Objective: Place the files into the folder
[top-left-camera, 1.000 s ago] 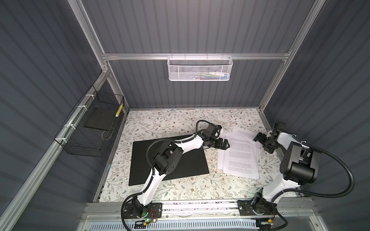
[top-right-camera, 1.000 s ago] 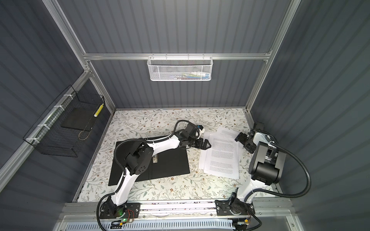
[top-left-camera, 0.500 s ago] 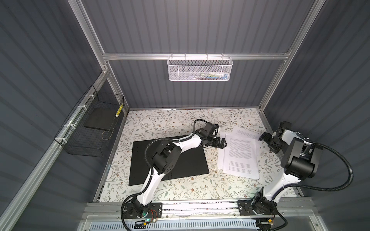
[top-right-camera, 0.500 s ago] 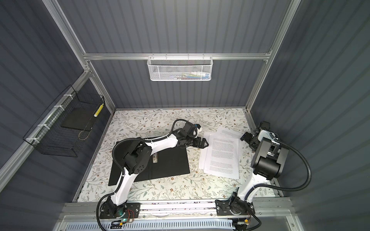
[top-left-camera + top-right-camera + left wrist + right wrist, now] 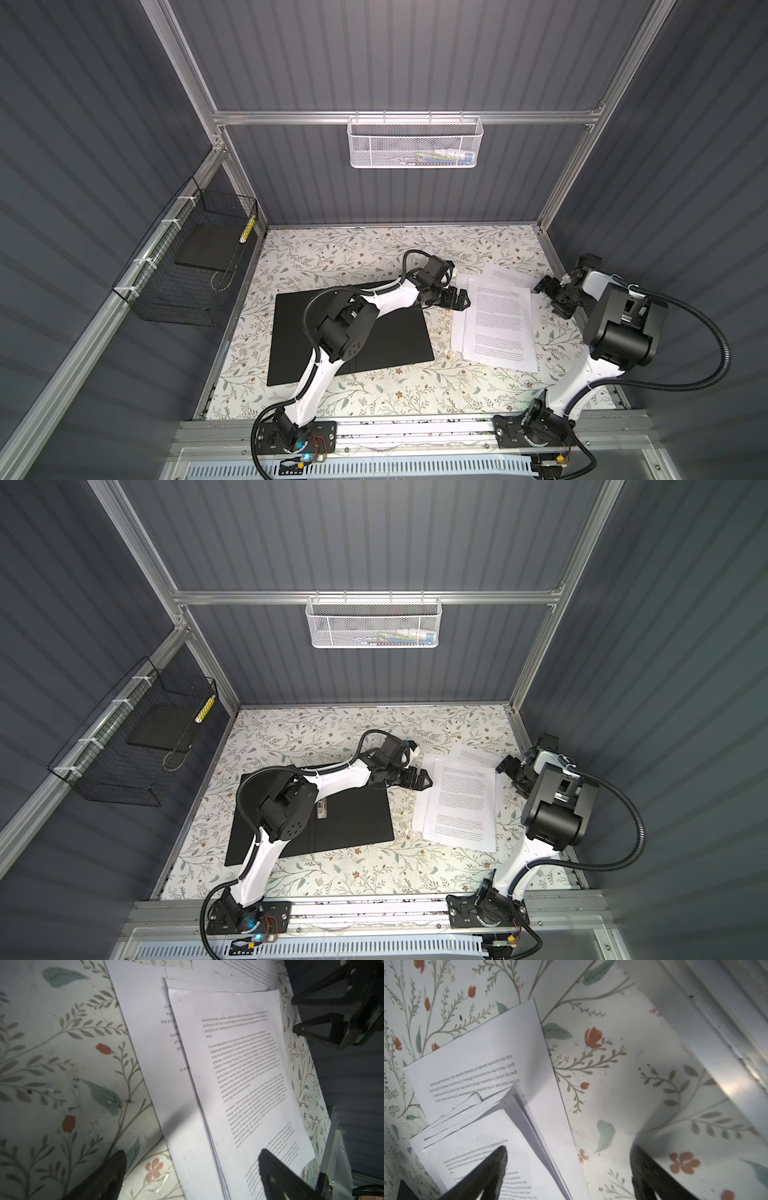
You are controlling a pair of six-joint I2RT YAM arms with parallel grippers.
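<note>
In both top views the folder (image 5: pixel 399 340) (image 5: pixel 357 816) is lying open and flat on the left part of the desk (image 5: pixel 353 257), showing its black inside. The files (image 5: pixel 496 320) (image 5: pixel 461 802) are lying on the desk just to its right, not in it, with a strip of bare desk between them. The sheets are fanning out a little.

The left arm is reaching over the folder and covering part of it. In a top view the clip (image 5: pixel 321 808) is peeking out beside the arm.

The left fingers (image 5: pixel 459 299) are hanging at the files' left edge. From above they are looking tiny. The left wrist view is showing more: the left fingers (image 5: pixel 276 1169) are spread wide and holding nothing, one over the flowery desk and one over the printed top sheet (image 5: pixel 239 1076). I cannot tell if they are touching. That view is also catching the right fingers (image 5: pixel 324 1028) across the paper, wide too.

The right fingers (image 5: pixel 557 295) are hanging by the files' far right corner. In the right wrist view, the right fingers (image 5: pixel 488 1169) are wide and holding nothing, one over the top sheet's corner and one over bare desk. Only this view is showing the sheet corners (image 5: pixel 512 1095) curling up.
</note>
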